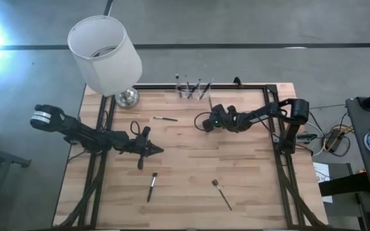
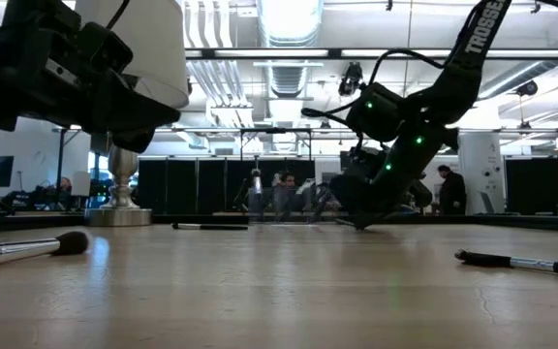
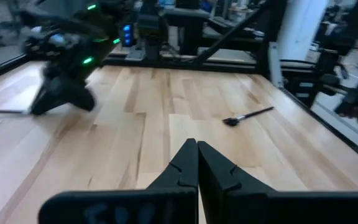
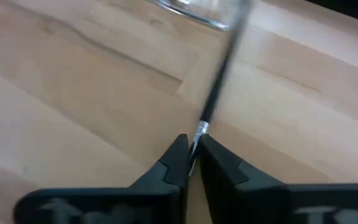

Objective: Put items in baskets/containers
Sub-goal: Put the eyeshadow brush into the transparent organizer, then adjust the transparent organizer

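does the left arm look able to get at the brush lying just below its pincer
Probably yes. The left pincer is shut and empty, hovering over bare wood, and the brush lies alone on the table close in front of it, nothing between them. It would have to open first.

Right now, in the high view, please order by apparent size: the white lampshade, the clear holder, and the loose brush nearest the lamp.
Largest to smallest, as seen from above:
1. white lampshade, by far the largest.
2. clear holder with its standing brushes.
3. loose brush, a thin short line.
The holder and brush look close in length, so that ranking is unsure.
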Tool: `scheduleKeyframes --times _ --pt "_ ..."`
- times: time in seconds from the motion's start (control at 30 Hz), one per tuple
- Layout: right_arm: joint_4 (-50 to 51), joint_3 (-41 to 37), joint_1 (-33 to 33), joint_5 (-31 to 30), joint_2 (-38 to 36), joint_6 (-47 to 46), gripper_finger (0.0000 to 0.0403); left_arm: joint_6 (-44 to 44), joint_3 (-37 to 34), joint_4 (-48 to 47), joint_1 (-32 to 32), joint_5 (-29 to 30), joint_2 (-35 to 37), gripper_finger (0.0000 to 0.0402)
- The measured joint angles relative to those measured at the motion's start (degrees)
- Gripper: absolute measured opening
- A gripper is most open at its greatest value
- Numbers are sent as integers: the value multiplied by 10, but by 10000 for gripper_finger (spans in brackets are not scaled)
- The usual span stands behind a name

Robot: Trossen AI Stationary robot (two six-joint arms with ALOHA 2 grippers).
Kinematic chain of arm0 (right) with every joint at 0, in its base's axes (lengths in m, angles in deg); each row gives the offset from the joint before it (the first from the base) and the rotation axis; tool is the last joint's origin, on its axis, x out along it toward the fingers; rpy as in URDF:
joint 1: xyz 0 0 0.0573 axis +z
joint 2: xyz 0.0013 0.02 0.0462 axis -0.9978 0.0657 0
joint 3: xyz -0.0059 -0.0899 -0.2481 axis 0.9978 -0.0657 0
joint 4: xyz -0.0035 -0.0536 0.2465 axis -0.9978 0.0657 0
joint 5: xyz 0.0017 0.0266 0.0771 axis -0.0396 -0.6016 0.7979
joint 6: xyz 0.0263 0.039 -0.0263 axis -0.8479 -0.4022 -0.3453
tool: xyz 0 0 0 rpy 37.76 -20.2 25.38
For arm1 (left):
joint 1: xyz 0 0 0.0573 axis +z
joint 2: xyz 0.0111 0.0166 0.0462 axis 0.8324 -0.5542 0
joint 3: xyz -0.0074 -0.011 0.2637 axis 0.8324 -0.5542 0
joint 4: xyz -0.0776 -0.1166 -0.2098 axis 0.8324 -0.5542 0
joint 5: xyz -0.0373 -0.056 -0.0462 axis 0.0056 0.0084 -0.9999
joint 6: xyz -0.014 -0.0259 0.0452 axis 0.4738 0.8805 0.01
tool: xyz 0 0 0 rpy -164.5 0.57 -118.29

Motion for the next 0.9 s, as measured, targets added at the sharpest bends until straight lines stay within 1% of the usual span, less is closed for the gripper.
scheduleKeyframes --times 0.07,0.2,0.27,0.37,0.43,0.5,0.6,0.73,0.8,0.9 --pt "21 0 4 0 -7 8 15 15 1 -6 0 12 0 0" --pt "78 -1 24 -1 -26 13 10 25 8 -19 0 25 0 0" --pt "111 -2 41 -1 -41 13 9 30 18 -43 0 42 0 0" --pt "154 -3 71 1 -63 14 9 30 37 -107 0 63 0 0" --pt "181 -4 89 1 -78 14 8 30 53 -140 0 67 0 0" --pt "199 -4 106 -3 -92 14 8 30 63 -152 0 67 0 0" --pt "190 -4 131 -7 -107 37 8 25 69 -154 0 67 0 0" --pt "126 5 154 -2 -114 76 8 19 71 -154 0 67 0 0" --pt "102 22 156 -1 -109 94 8 19 71 -154 0 67 0 0" --pt "99 61 144 -1 -91 122 8 18 71 -154 0 67 0 0"
